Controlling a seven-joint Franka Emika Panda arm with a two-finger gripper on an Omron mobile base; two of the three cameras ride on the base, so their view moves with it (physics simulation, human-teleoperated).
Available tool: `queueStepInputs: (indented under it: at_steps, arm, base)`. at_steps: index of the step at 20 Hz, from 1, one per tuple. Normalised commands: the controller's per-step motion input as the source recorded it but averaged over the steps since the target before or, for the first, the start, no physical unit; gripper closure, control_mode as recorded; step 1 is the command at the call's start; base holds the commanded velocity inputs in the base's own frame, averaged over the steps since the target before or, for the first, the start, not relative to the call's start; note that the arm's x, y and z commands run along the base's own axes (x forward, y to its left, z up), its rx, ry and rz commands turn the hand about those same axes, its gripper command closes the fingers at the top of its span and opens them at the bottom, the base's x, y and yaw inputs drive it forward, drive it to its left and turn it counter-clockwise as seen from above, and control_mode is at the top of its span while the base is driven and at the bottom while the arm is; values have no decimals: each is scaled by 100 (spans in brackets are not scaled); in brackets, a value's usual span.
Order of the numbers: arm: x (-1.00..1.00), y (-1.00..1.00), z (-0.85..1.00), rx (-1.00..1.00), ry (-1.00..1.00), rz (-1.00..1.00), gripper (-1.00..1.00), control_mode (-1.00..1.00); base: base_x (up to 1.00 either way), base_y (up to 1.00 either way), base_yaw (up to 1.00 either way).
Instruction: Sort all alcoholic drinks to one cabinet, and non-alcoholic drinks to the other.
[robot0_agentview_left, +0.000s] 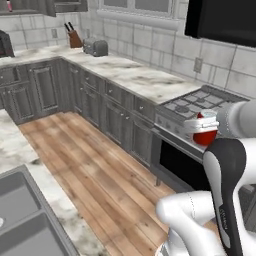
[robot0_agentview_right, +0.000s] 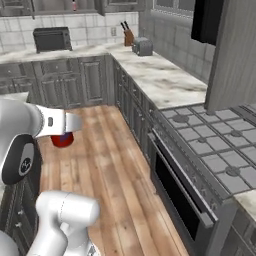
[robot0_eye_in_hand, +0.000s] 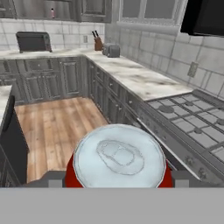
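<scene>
Red soda can (robot0_agentview_left: 204, 131) is riding in the gripper (robot0_agentview_left: 202, 127) out over the stove (robot0_agentview_left: 200, 102) in the left base view, jaws spread wide around its body and holding it up in the air. From the right base view the can (robot0_agentview_right: 62, 139) is hanging over the wood floor (robot0_agentview_right: 107, 165) at the end of the white arm (robot0_agentview_right: 30, 130). Hand view is looking at an angle down on the silver top (robot0_eye_in_hand: 119, 158), upright, dark finger tips (robot0_eye_in_hand: 56, 180) hugging both sides. I'd say it's heading to a wall cabinet, so keeping it level and moving slowly is the way to go.
</scene>
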Motion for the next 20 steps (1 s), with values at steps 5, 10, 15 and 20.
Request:
queueStepInputs:
  at_steps: [5,10,15,20]
  arm:
    - [0,0,0,0,0,0,100,100]
    - [0,0,0,0,0,0,100,100]
    - [0,0,0,0,0,0,100,100]
    - [0,0,0,0,0,0,100,100]
  base:
    - [64,22,21]
    - [77,6,19]
    - [81,0,17]
    - [80,-3,16]
